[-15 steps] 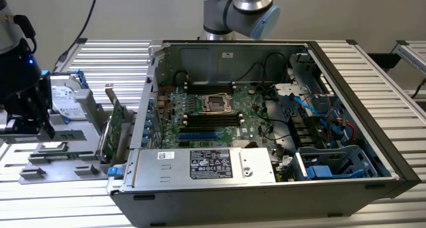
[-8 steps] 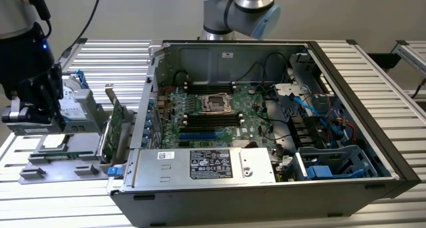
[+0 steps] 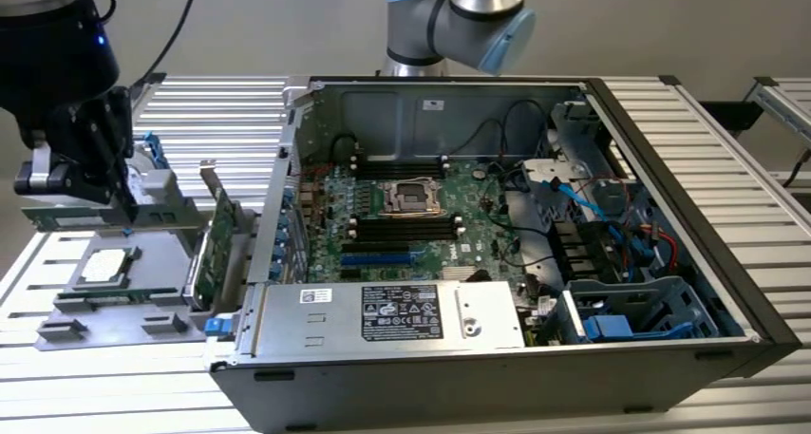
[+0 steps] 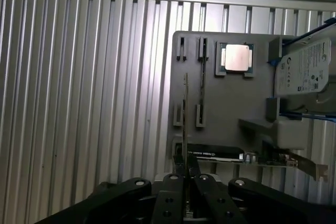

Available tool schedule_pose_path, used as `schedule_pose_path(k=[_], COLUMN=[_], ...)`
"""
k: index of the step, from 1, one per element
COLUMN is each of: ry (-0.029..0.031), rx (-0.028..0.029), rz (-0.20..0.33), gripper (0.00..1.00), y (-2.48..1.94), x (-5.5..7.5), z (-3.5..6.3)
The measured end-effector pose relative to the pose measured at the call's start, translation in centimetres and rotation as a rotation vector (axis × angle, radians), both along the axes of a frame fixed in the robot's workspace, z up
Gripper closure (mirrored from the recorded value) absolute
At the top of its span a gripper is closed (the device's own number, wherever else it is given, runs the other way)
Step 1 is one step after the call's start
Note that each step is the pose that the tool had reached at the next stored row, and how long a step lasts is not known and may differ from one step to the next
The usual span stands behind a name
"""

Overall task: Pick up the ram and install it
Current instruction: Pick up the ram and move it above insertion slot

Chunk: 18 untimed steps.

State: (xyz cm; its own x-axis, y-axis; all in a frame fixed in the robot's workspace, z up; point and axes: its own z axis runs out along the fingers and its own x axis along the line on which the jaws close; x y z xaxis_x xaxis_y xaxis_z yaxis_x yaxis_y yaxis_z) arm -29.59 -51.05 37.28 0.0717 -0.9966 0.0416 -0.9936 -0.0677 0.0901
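The ram [image 4: 186, 114] is a thin green stick, seen edge-on in the wrist view, running out from between my fingertips over the grey holder tray [image 4: 231, 108]. My gripper [image 4: 187, 177] is shut on its middle. In the exterior view the ram [image 3: 89, 217] hangs level under my gripper [image 3: 108, 206], well above the tray [image 3: 114, 306], at the view's left. The open computer case [image 3: 659, 168] lies to the right, and the motherboard's dark memory slots [image 3: 405, 227] are in its middle.
On the tray sit a silver processor [image 4: 236, 57], a hard drive with blue rails [image 4: 307, 69] and a tall green expansion card with a metal bracket [image 3: 218, 235]. The card stands on the tray, at its side nearest the case wall. Ribbed metal tabletop [image 4: 79, 103] surrounds the tray.
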Motion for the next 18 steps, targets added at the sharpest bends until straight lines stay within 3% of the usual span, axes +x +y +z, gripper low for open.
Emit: schedule_pose_path(k=[8, 18], ry=[-0.0002, -0.0001], rx=[0.0002, 0.0001], rz=[0.000, 0.000], gripper=[0.86, 0.86], y=[0.55, 1.31], x=[2.0, 5.2], z=[2.47, 3.37])
